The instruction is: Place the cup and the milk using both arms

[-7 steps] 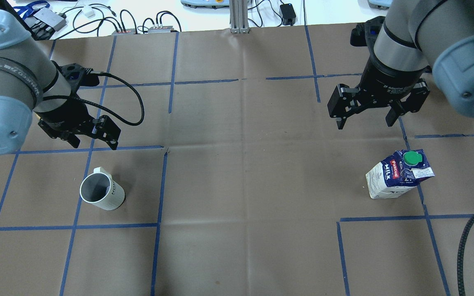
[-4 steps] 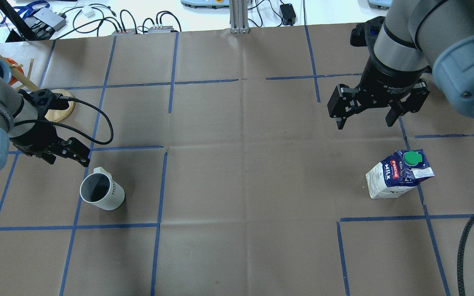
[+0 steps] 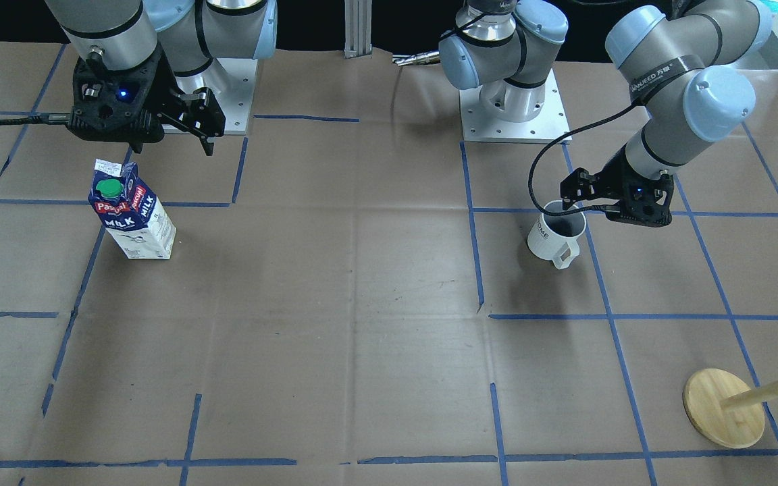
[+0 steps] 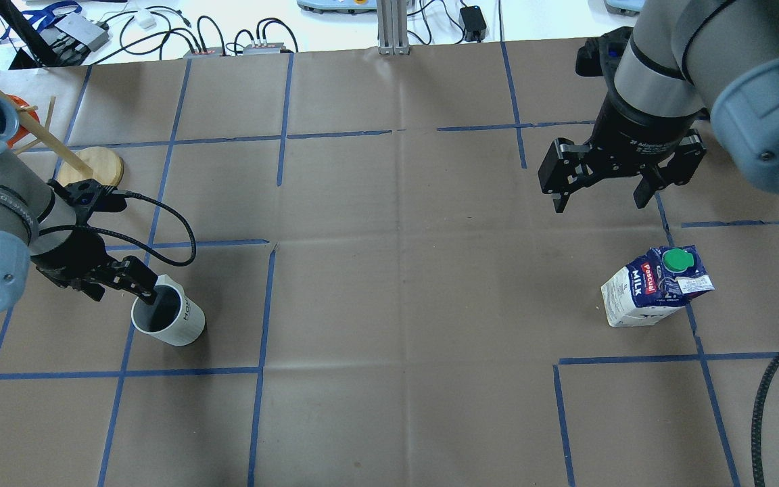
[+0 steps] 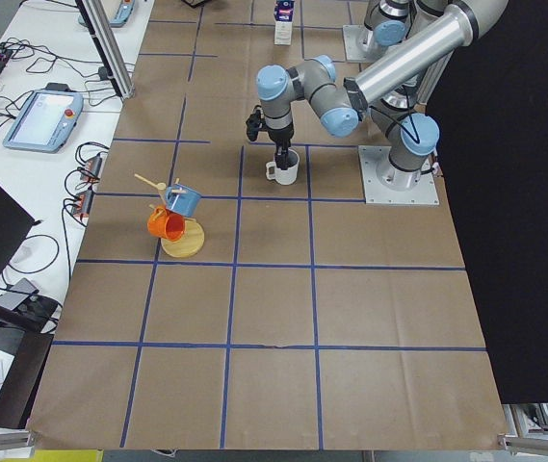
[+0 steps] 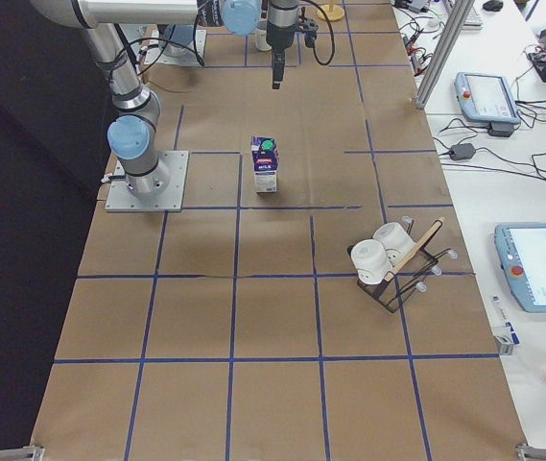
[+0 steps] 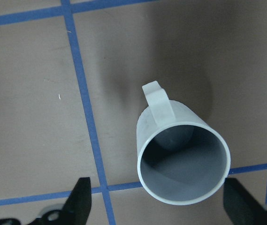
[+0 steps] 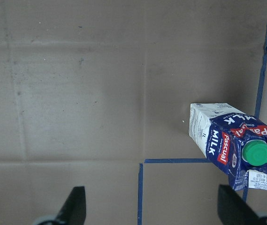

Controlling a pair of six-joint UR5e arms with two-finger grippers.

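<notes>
The white cup (image 4: 172,319) stands upright on the left of the table, handle pointing away from the robot. My left gripper (image 4: 123,289) is open and low over the cup's rim. In the left wrist view the cup (image 7: 182,164) lies between the two spread fingers (image 7: 79,199), untouched. It also shows in the front-facing view (image 3: 554,237). The milk (image 4: 653,287) stands upright on the right, green cap up. My right gripper (image 4: 599,196) is open and empty, hovering high to the left of the milk. The right wrist view shows the milk (image 8: 232,143) to the right.
A wooden mug tree (image 4: 92,166) with a blue and an orange cup stands at the far left, beyond the cup. A rack with white cups (image 6: 388,264) stands farther along the table. A black cable (image 4: 768,399) hangs at the right edge. Blue tape lines grid the brown paper.
My left arm has swung toward the robot's side and come down, bringing the open gripper from beyond the cup to over its rim. The right arm, cup and milk have not moved.
</notes>
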